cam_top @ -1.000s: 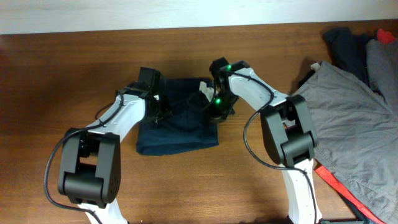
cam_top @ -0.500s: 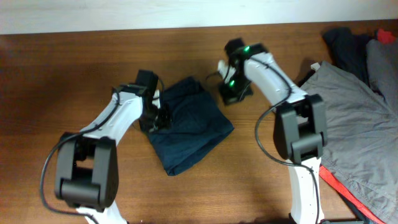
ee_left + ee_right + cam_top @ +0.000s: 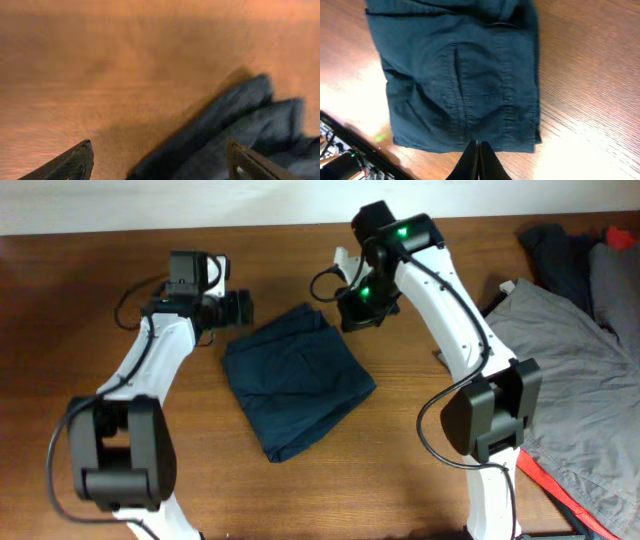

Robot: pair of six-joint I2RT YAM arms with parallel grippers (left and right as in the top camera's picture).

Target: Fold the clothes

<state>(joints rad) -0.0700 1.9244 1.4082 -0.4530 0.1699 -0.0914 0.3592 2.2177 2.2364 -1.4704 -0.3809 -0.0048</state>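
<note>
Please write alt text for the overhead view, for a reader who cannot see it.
A folded pair of dark navy blue woven shorts lies on the brown wooden table. Neither hand holds it: the open left hand and shut right hand are near it.

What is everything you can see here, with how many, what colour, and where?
table: one, brown wood, under everything
shorts: one pair, dark navy, folded, middle of the table
grey garment: one, light grey, spread out at the right side
black garment: one, black, top right corner
red scraps: two showing, red, right edge at top and bottom, too little visible to say what they are
left arm: one, white and black, left of the shorts, jaws open and empty
right arm: one, white and black, right of the shorts, jaws shut
</note>
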